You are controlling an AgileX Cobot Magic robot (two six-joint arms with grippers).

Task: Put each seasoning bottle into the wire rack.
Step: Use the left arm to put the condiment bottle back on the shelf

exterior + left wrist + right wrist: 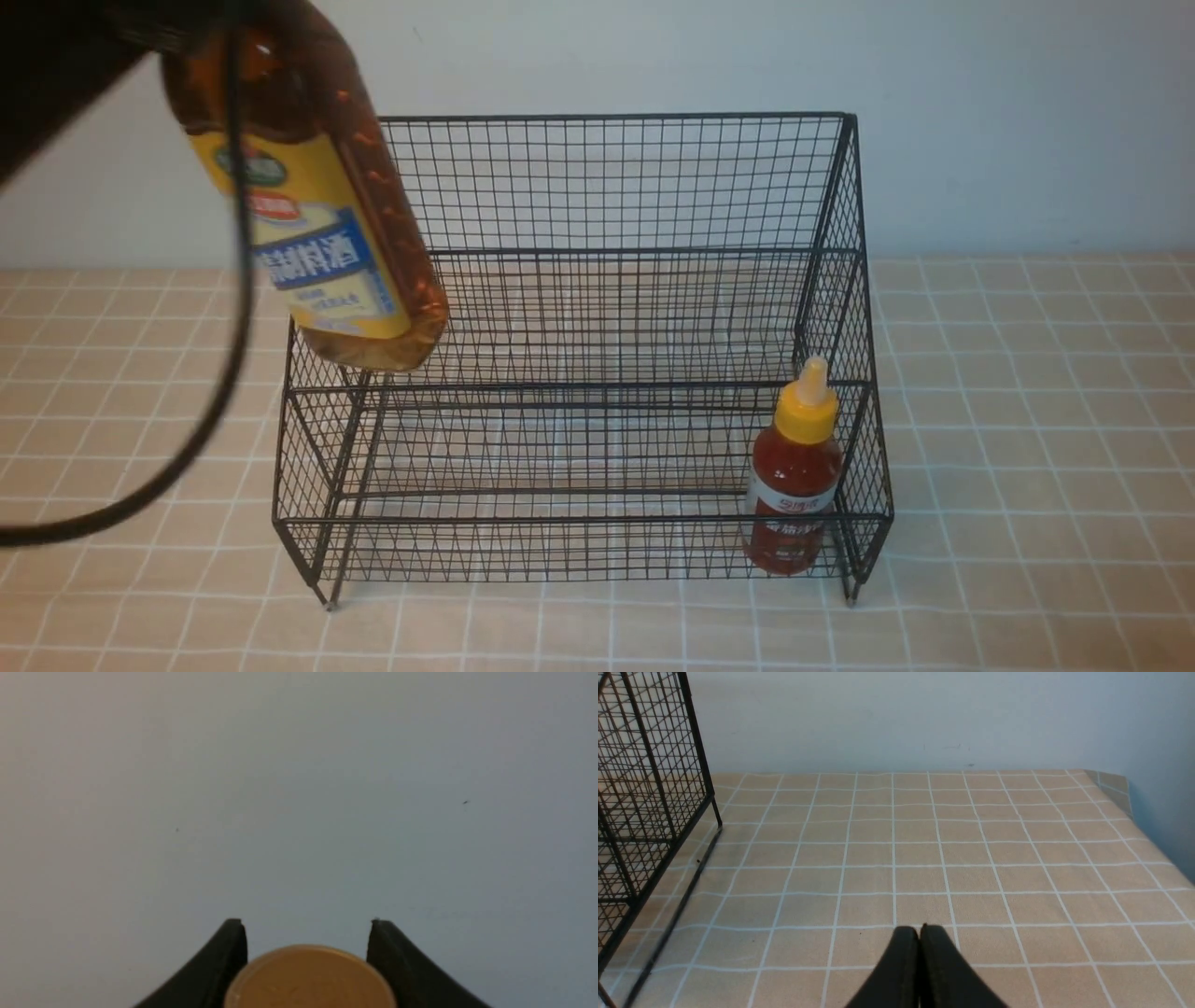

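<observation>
Hanging tilted and raised at the left of the scene, your tall amber bottle [317, 215] has its base over the left end of the wire rack [607, 187], about level with the upper tier. You cannot tell from the front view whether it touches the wire. Your left gripper [306, 933] pinches it at the top, one finger on each side of the gold cap [310, 977]. The small red sauce bottle [794, 485] stands upright at the right end of the rack's near, lower tier. Your right gripper [920, 933] is pressed together, holding nothing, above the checked tablecloth [971, 858] to the right of the rack. A black cable [238, 308] droops across the left of the front view.
</observation>
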